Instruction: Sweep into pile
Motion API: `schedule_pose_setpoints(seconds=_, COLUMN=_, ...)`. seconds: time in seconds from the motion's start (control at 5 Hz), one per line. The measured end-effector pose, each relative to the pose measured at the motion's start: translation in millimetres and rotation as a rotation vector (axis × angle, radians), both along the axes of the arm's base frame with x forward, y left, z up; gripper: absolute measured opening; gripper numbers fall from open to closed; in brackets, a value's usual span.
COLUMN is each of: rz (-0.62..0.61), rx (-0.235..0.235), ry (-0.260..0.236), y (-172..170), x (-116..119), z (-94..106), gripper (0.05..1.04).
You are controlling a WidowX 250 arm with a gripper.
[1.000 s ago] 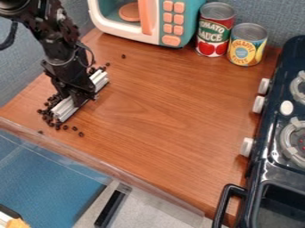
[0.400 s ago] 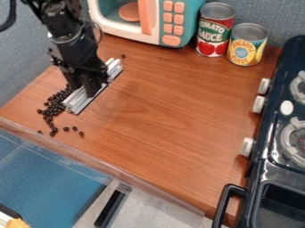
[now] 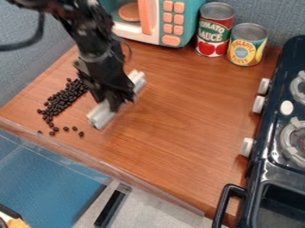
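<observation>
My black gripper [image 3: 116, 101] hangs over the left part of the wooden counter, shut on the middle of a white and grey bar [image 3: 102, 116]. The bar lies at a slant, its ends sticking out on both sides of the gripper. To the left of it, with bare wood between at the lower end, dark beans [image 3: 59, 101] form an elongated heap. A few stray beans [image 3: 74, 128] lie apart from it near the counter's front left edge. The gripper and arm hide the bar's middle.
A toy microwave [image 3: 173, 22] stands at the back, with a tomato sauce can [image 3: 214, 31] and a pineapple can [image 3: 246, 44] beside it. A dark toy stove [image 3: 268, 162] borders the right side. A clear strip [image 3: 107, 167] runs along the counter's front edge.
The gripper and bar have moved right, away from the beans. The heap beside them shows more fully, and the single bean near the microwave is now hidden from view.
</observation>
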State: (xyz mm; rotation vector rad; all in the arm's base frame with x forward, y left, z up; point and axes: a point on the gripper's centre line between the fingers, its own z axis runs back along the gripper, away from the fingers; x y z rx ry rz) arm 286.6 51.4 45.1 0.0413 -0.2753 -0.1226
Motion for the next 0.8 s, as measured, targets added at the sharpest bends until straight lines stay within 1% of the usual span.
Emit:
schedule_pose_setpoints(seconds=0.2, rz=-0.043, rx=0.034, ry=0.009, y=-12, x=-8, z=-10.2, gripper=0.35)
schedule_pose_setpoints(seconds=0.4, rz=-0.065, rx=0.075, ry=0.001, y=-6, x=-10, z=-17.9, gripper=0.349)
schedule_pose_setpoints(seconds=0.6, rz=-0.055, rx=0.1, ry=-0.013, y=9, x=-10, z=-23.5, gripper=0.35)
schedule_pose_setpoints(seconds=0.8, rz=-0.049, rx=0.098, ry=-0.017, y=14, x=-12, z=-24.0, gripper=0.349)
